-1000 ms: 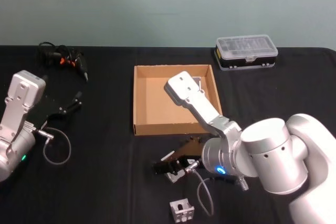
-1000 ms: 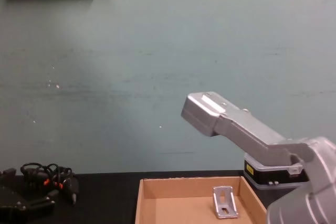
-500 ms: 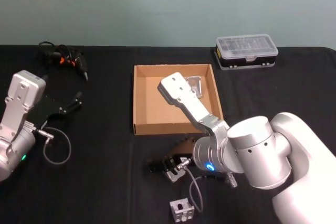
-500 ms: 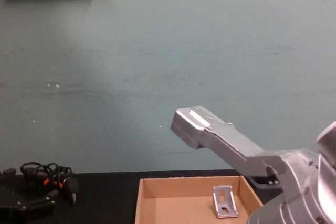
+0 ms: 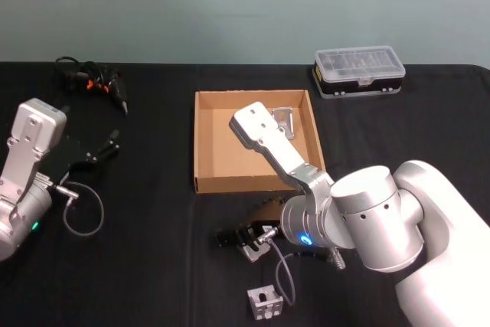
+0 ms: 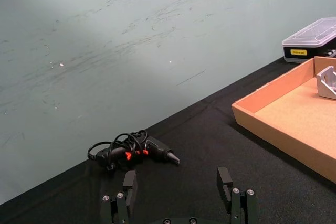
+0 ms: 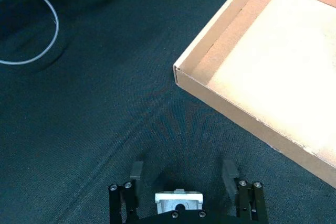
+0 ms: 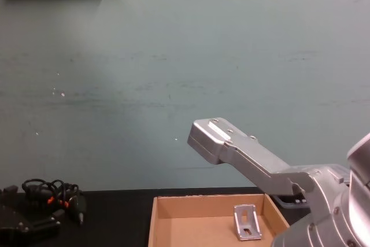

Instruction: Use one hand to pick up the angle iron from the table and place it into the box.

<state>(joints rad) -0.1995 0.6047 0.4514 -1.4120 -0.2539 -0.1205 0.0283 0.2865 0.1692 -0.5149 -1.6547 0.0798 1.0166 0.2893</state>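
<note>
An angle iron (image 5: 251, 250) lies on the black table (image 5: 153, 266) just in front of the cardboard box (image 5: 205, 143). My right gripper (image 5: 230, 237) is low over it and open. In the right wrist view this angle iron (image 7: 178, 199) sits between the spread fingers (image 7: 136, 170), close to the palm and untouched by the pads. A second angle iron (image 5: 265, 304) rests nearer the table's front edge. Another angle iron (image 5: 285, 122) stands inside the box at its far right, and the chest view shows this angle iron (image 8: 245, 222) too. My left gripper (image 5: 103, 151) is parked open at the left.
A clear-lidded plastic case (image 5: 358, 73) stands at the back right. A black tool with coiled cable (image 5: 96, 86) lies at the back left. A grey cable loop (image 5: 80, 216) rests by the left arm. My right arm's elbow link (image 5: 264, 135) hangs over the box.
My right gripper has shifted a little to the left, and the arm's elbow link has dropped lower over the box. The left arm has stayed put.
</note>
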